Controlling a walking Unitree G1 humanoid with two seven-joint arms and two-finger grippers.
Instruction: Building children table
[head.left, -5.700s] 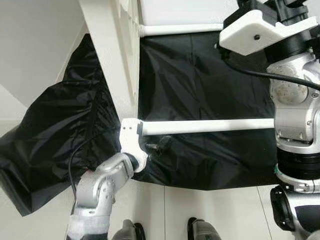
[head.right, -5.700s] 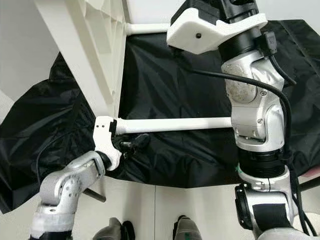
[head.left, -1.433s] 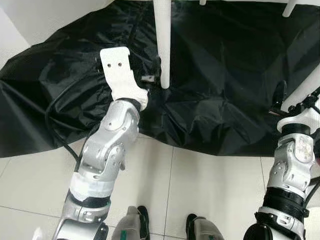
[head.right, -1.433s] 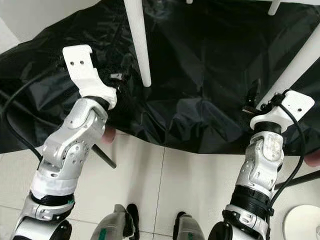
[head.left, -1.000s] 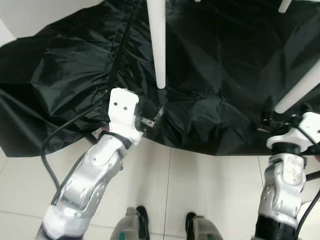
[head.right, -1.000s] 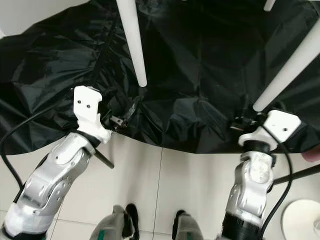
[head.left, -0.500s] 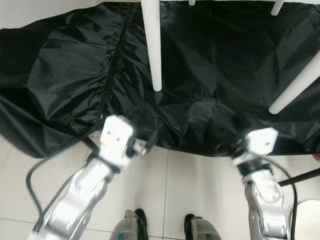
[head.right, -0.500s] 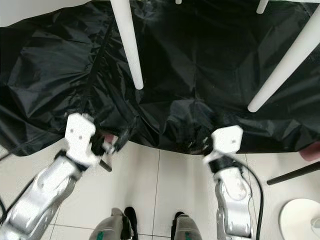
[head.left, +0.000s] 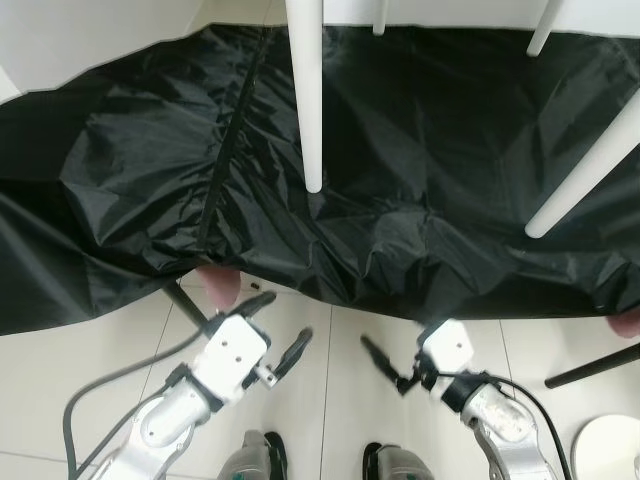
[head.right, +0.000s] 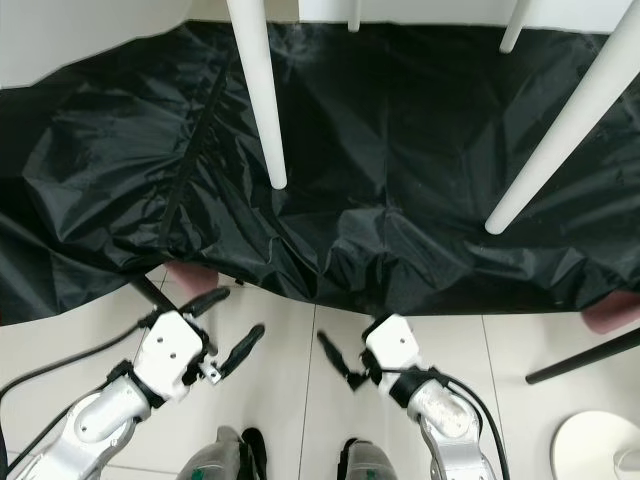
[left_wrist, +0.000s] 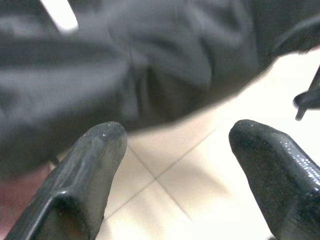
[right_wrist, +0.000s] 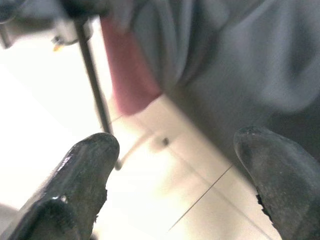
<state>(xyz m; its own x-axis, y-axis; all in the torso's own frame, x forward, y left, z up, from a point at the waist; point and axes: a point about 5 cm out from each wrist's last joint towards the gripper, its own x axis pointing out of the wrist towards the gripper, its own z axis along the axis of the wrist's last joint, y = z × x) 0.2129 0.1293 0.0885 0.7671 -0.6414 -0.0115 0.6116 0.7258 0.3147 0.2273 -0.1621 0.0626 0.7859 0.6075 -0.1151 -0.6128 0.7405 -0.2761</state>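
Both arms have drawn back from the table since the earlier frames and now are held high over the floor tiles (head.left: 90, 330), clear of the black sheet (head.left: 430, 180). I read the left gripper (head.left: 268, 340) as released, fingers spread and holding nothing; the right gripper (head.left: 392, 368) is likewise spread and empty.

Risks from this position: the sheet's front edge lies bunched just ahead of both grippers and of the robot's feet (head.left: 330, 465). Any forward step or low reach could snag that loose fabric, drag it, and shift the legs standing on it. A dark leg of the sheet-covered work table stands on the tiles near the right arm and could be caught on a swing.

Condition of the work: the children's table stands upright on the sheet. I see the near left leg (head.left: 308, 95) straight and the near right leg (head.left: 590, 165) splayed outward, with two further legs (head.left: 540, 28) behind. All are plain white, round and tapered. I cannot confirm tightness of the joints; the top is out of frame.
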